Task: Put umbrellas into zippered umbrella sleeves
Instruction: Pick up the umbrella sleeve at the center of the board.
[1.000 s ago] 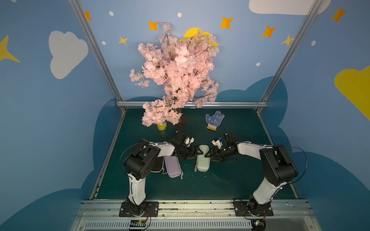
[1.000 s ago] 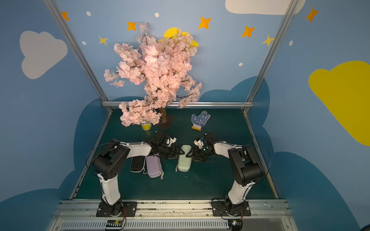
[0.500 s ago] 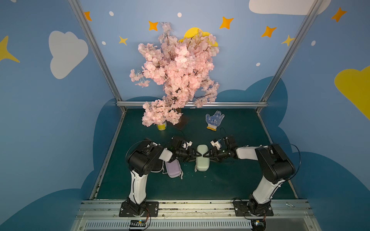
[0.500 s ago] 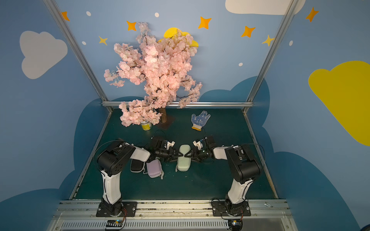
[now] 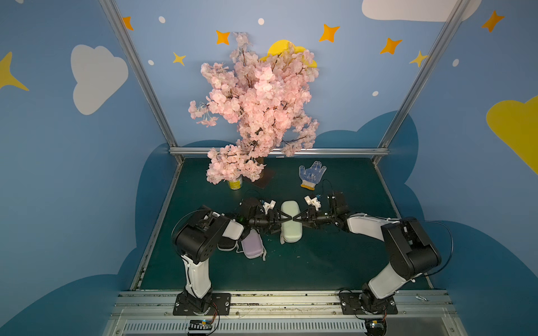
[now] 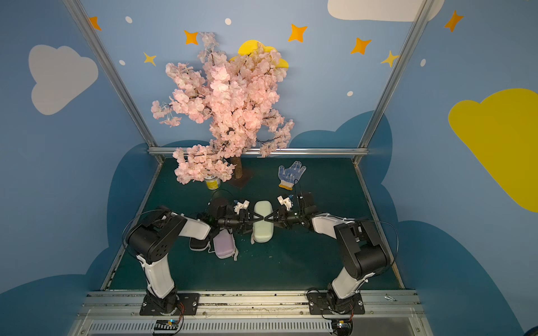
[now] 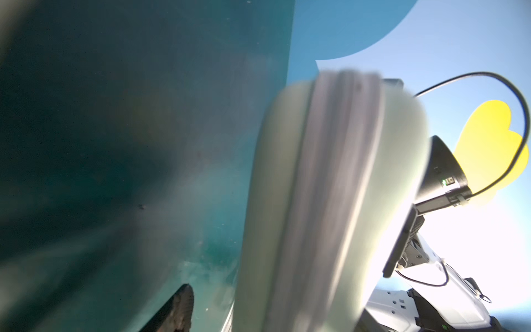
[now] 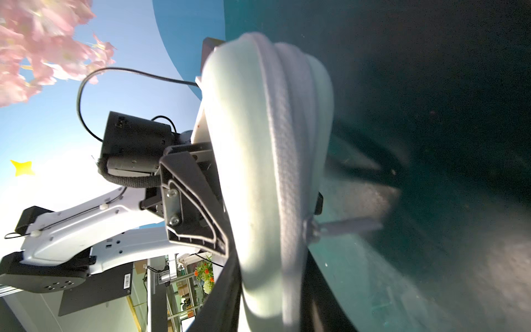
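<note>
Two risks for the off-white sleeve [image 5: 289, 234], held up off the table, zipped well in front of the blossom tree [image 5: 256, 101]: right gripper [image 5: 298, 221] pinches one edge while left gripper [image 5: 283, 222] gapes astride the other, so it may pivot or slip free.

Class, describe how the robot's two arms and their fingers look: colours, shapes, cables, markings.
The left arm and right arm pair bulky black joint housings with smooth white link shells on black base plates. Thin black cables loop alongside. The fingers are black, wedge-shaped, pale-edged. White brackets top each wrist; a small green light glows.
</note>
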Controlling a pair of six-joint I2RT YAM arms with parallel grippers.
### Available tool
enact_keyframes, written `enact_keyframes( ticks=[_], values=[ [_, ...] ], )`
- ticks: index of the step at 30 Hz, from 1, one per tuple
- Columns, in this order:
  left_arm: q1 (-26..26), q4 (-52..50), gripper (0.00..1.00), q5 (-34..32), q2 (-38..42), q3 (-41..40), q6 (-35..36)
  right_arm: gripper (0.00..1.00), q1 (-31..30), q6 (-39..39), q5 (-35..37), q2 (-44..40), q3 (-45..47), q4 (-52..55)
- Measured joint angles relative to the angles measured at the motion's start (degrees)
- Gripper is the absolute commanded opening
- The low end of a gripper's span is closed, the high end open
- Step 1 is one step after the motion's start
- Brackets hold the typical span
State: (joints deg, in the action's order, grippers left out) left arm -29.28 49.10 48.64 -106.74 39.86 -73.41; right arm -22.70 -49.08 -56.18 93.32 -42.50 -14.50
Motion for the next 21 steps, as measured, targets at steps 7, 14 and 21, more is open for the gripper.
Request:
enact_keyframes(
  ticks=[7,14,21],
  values=[
    [-1.46,4.11,0.48,-2.05,1.88,-0.66,-2.54,0.37,-1.09,-10.34,5.68,-1.55,0.28,-4.24],
    [0.35,2.73,0.27,1.44,3.63,-0.5,-2.78,0.59,-1.57,-9.2,8.31,-5.68,-0.31,-0.2],
    [4.81,-24.72,0.27,10.45,12.11,6.58,11.23,0.53,3.32,20.59,12.44,-15.23,-9.94,23.85]
  ],
)
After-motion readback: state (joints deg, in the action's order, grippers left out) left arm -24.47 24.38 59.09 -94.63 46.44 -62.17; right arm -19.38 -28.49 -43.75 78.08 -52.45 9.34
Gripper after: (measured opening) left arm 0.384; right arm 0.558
